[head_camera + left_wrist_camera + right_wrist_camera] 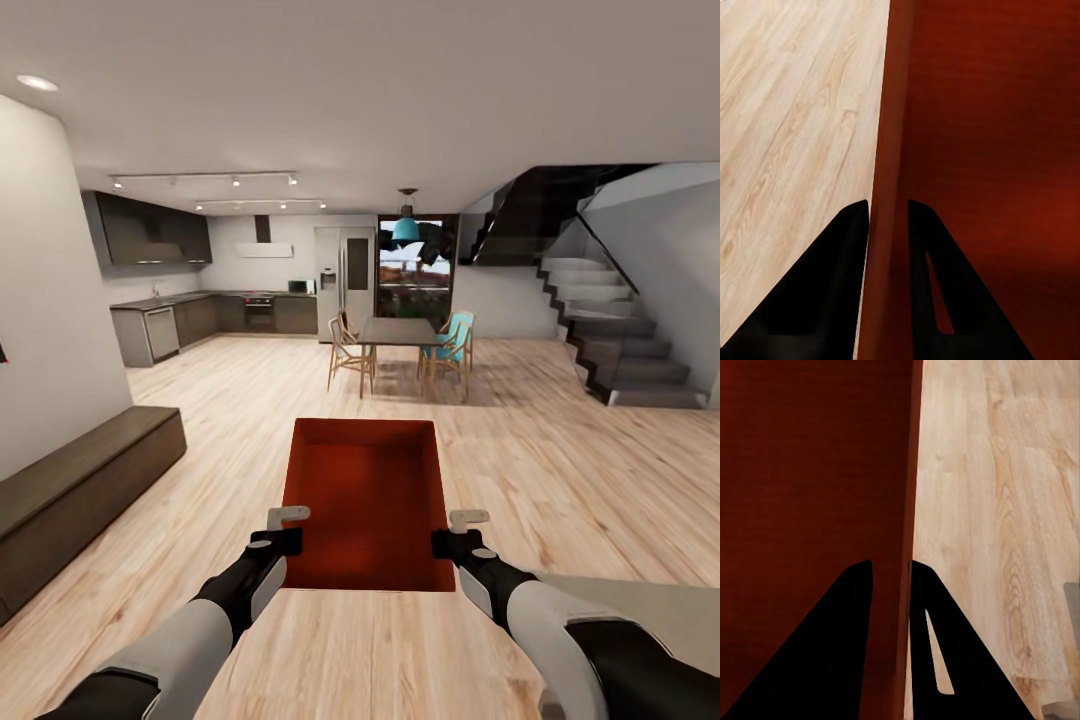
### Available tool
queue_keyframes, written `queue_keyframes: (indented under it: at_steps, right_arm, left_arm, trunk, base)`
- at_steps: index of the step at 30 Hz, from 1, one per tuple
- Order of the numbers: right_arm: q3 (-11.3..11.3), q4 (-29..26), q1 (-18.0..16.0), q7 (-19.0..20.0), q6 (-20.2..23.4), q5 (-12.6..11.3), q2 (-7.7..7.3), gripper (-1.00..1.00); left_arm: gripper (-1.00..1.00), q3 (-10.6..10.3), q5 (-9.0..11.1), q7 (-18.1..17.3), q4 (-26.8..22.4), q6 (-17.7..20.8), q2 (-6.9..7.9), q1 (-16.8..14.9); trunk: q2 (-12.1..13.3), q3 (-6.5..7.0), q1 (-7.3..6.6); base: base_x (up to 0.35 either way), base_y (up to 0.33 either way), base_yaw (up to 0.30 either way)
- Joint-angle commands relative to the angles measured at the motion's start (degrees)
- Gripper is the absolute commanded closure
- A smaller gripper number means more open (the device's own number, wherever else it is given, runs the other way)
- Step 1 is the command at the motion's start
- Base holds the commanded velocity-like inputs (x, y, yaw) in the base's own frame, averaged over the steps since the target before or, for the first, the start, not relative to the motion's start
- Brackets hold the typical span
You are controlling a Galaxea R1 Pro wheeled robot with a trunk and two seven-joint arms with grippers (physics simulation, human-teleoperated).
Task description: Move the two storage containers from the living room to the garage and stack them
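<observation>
Left claw [888, 214]: the two black fingers straddle the left long wall of the storage container [982, 150], one finger inside, one outside, pinching that wall. In the head view the left claw [281, 541] sits at the near left rim.

Right claw [890, 574]: the same grip on the opposite long wall of the storage container [802, 472], fingers pressed against both faces. In the head view the right claw [447, 543] sits at the near right rim.

Between the two claws, the storage container [368, 500] is held open side up, over the light wood plank floor [560, 480]. Beyond the claws stand a dining table [400, 332] with chairs and a kitchen. A staircase [610, 340] rises to the right; a long dark low cabinet [70, 495] lies to the left.
</observation>
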Motion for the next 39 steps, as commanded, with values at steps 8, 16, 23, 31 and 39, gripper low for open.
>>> queue_keyframes:
  at_steps: [8, 16, 23, 31, 39]
  right_arm:
    - [-0.68, 0.16, 0.0, 0.0, -0.17, 0.14, 0.02, 1.0]
    - [-0.68, 0.16, -0.01, -0.03, -0.17, 0.22, 0.02, 1.0]
    - [-0.68, 0.16, 0.0, -0.08, -0.09, 0.14, 0.1, 1.0]
    - [-0.68, 0.16, -0.01, -0.15, -0.12, -0.02, 0.11, 1.0]
    - [-0.68, 0.16, -0.01, -0.17, -0.14, -0.04, 0.11, 1.0]
  left_arm:
    - [1.0, 4.49, -0.64, 0.79, -0.3, -3.09, 3.38, -0.09]
    - [1.0, 4.5, -0.65, 0.79, -0.32, -3.1, 3.38, -0.1]
    - [1.0, 4.5, -0.65, 0.79, -0.36, -3.1, 3.38, -0.1]
    - [1.0, 4.49, -0.65, 0.79, -0.38, -3.12, 3.38, -0.09]
    - [1.0, 4.55, -0.65, 0.79, -0.39, -3.1, 3.44, -0.1]
  trunk:
    - [-0.07, -0.09, 0.05]
    - [-0.07, -0.09, 0.05]
    - [-0.07, -0.09, 0.05]
    - [-0.07, -0.09, 0.05]
    - [-0.07, -0.09, 0.05]
  base:
    - [0.321, 0.0, 0.0]
    - [0.321, 0.0, 0.0]
    - [0.321, 0.0, -0.015]
    - [0.321, 0.0, -0.201]
    - [0.321, 0.0, -0.245]
